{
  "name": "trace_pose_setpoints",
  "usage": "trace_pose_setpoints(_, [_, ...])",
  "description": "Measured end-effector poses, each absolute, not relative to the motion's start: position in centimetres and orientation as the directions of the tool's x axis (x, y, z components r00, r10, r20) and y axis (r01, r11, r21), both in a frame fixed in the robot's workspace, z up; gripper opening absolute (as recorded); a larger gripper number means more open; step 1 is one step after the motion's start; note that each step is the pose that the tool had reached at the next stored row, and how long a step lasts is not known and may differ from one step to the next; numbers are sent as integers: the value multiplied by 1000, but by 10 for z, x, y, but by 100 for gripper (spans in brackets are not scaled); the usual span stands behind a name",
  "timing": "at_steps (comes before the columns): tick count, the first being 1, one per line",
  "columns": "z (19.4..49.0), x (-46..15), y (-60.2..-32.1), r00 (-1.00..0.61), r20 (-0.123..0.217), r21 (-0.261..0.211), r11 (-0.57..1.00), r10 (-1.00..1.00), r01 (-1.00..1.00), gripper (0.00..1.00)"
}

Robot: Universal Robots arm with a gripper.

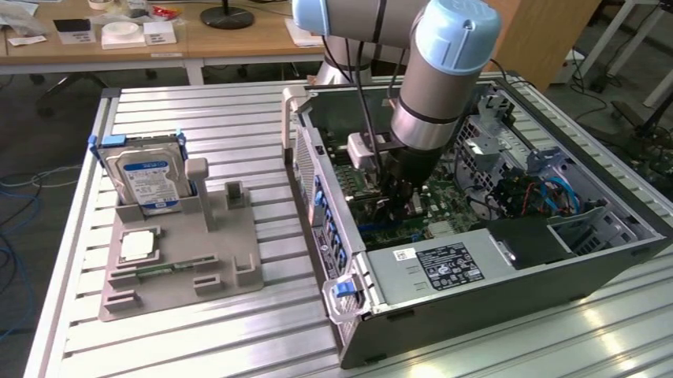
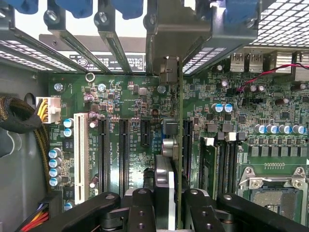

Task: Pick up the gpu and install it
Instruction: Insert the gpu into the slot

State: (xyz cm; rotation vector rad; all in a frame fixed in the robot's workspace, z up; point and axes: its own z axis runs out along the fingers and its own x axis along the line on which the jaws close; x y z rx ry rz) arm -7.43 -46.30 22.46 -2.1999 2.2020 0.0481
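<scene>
My gripper (image 2: 166,215) is shut on the gpu (image 2: 179,145), which I see edge-on: a thin card with a green board edge and a silvery metal end bracket (image 2: 167,70). The card stands upright over the green motherboard (image 2: 130,96), its bracket up against the rear slot openings of the case. It lines up beside a long black expansion slot (image 2: 188,145); whether its edge is in the slot is hidden. In the exterior view the arm reaches down into the open computer case (image 1: 474,315), with the gripper (image 1: 403,197) low over the board.
Black and white expansion slots (image 2: 103,150) lie beside the card, with memory slots (image 2: 227,159) and the processor socket (image 2: 275,193) on the other side. Outside the case, a grey holder (image 1: 179,268) carries a blue-labelled hard drive (image 1: 147,177) and a small chip (image 1: 137,246).
</scene>
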Motion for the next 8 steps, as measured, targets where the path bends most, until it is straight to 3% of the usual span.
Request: trace_pose_setpoints(8, [224,-74,-464,-1,-42,2,1,-999,-1000,28])
